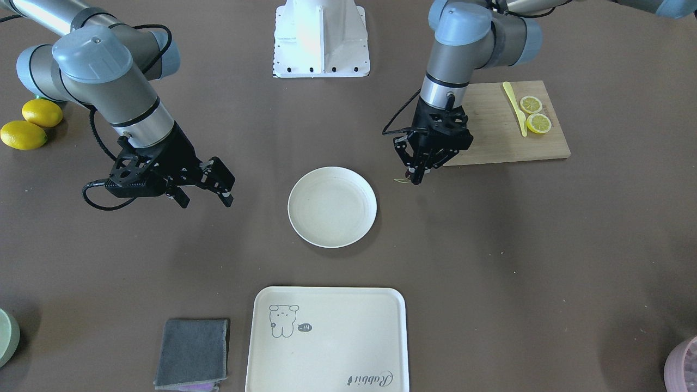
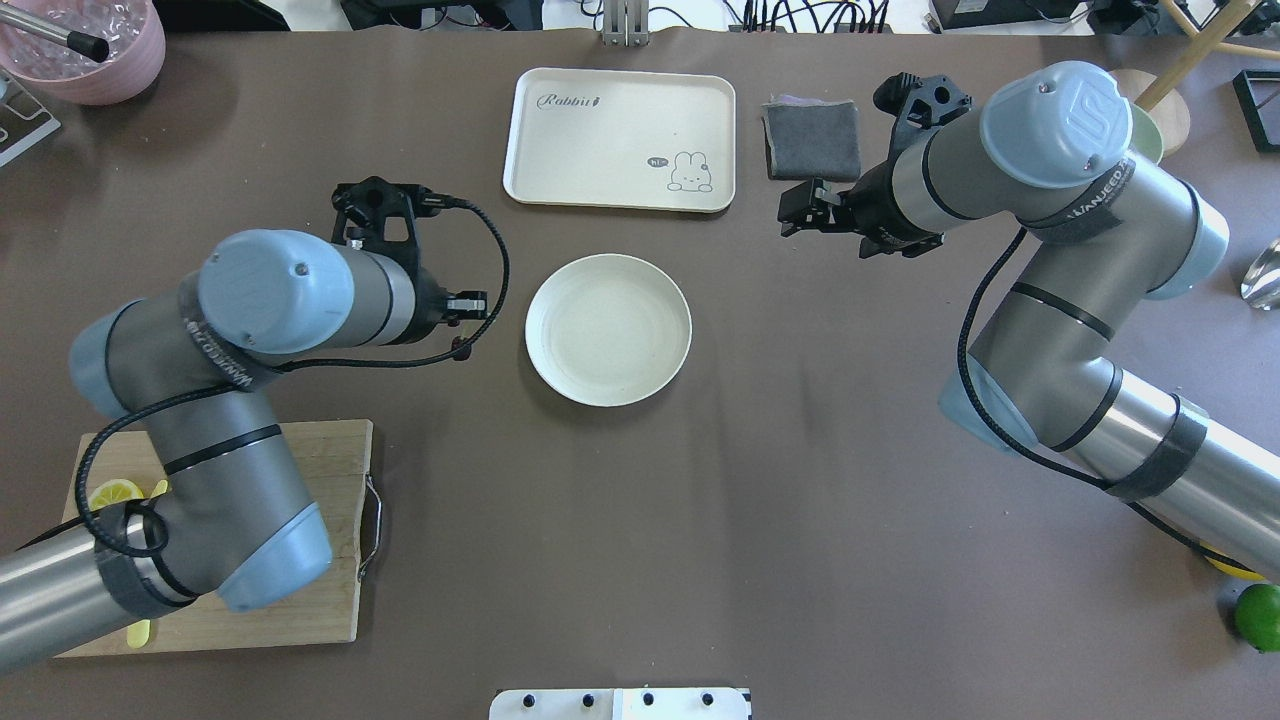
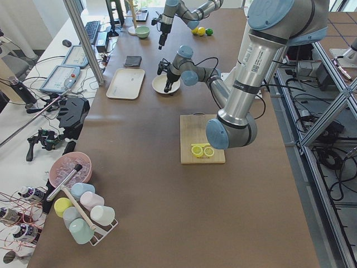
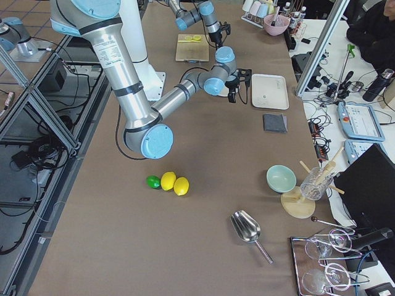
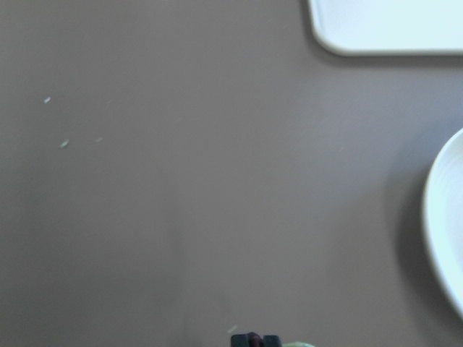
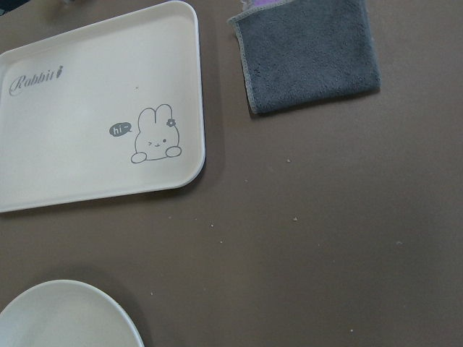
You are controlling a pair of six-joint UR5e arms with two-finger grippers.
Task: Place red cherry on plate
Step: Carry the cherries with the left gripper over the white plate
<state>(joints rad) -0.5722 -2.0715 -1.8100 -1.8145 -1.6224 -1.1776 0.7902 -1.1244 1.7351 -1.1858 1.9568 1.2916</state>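
Red cherry (image 1: 405,178), clamped at the tips of your left gripper (image 1: 417,178), which points down at a slant; its pale stems jut sideways toward the plate (image 1: 332,239).

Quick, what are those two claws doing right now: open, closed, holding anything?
Left gripper: closed on the red cherry, just beside the plate.
Right gripper: open, holding nothing.

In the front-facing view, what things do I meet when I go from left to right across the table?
Lemons → right gripper → plate → left gripper holding cherry → lemon slices.
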